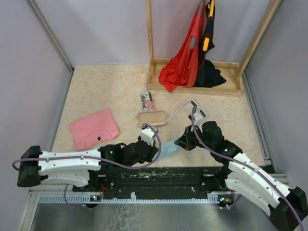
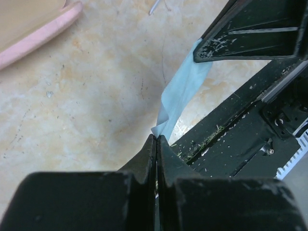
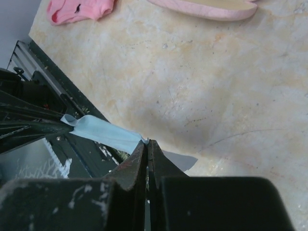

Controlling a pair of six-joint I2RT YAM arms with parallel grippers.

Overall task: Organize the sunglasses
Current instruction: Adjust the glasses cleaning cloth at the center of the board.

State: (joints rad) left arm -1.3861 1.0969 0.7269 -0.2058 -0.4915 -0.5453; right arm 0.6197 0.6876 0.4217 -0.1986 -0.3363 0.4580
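You have the left gripper (image 2: 157, 139) and right gripper (image 3: 147, 143) each clamped on an end of the blue cloth (image 2: 180, 91), while the white sunglasses (image 1: 198, 111) lie right of the pink case (image 1: 151, 117).

Both your arms reach inward and low, tips nearly meeting.
Your left gripper (image 2: 156, 138) and right gripper (image 3: 147, 142) have jaws pressed together, each pinching one end of the blue cloth (image 3: 103, 133) stretched between them.
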